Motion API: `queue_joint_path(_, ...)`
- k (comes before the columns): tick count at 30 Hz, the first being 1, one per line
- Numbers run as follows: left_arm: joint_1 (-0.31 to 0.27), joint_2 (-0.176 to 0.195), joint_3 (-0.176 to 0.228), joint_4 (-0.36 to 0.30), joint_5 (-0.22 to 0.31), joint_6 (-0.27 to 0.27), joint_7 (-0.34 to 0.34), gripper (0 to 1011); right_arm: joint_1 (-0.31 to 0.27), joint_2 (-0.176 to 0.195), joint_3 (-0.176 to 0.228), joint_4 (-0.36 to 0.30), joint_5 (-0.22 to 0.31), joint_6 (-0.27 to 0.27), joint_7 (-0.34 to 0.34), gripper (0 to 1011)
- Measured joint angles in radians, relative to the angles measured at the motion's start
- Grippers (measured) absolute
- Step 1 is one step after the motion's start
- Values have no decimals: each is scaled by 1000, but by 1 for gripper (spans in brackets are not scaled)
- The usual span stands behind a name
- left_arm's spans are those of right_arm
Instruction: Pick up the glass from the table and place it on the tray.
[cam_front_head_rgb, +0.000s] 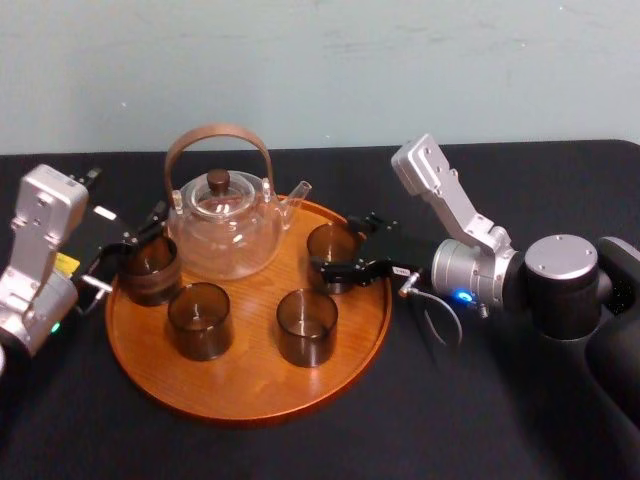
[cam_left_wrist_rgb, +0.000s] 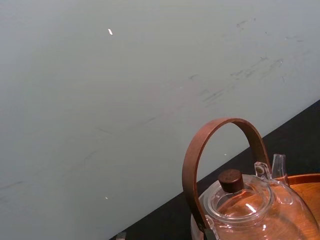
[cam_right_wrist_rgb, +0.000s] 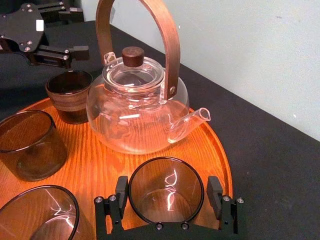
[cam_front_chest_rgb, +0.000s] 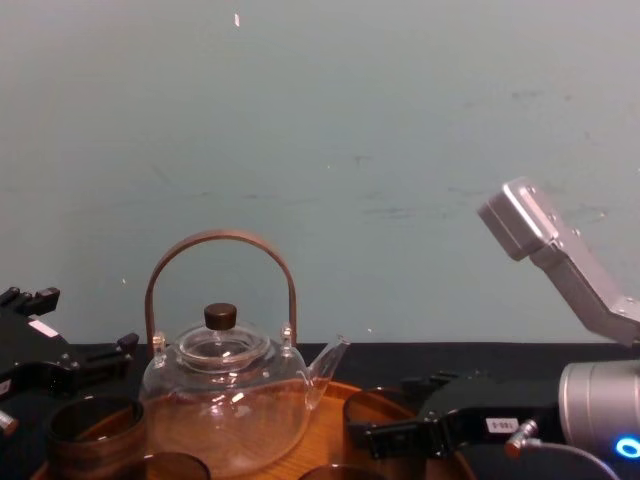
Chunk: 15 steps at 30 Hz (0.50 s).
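1. The tray (cam_front_head_rgb: 250, 395) is glossy varnished wood with a strong grain.
2. The teapot (cam_front_head_rgb: 225, 230) is clear shiny glass, with a smooth wooden handle and knob.
3. The glass (cam_right_wrist_rgb: 166, 190) is smoky brown and glossy.
4. The desk (cam_front_head_rgb: 480, 420) is matt black.
5. My right gripper (cam_right_wrist_rgb: 167, 189) is matt black too.

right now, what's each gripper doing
left gripper: open, it sits by the dark cup
right gripper: open around the glass, which is on the tray

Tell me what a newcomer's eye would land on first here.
The glass teapot with its arched wooden handle stands out first, at the back of the round wooden tray among dark glasses. Next comes the right gripper, set around the glass at the tray's right rear. The left gripper sits by the tray's left edge.
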Motion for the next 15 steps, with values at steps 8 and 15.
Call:
queue_joint_path(8,0,0,0,0,0,0,0,1001,-15,18,15,-39,21,0,10,1002)
queue_joint_path(15,0,0,0,0,0,0,0,1001,-71,69,44,-160,43,-21,0,1002)
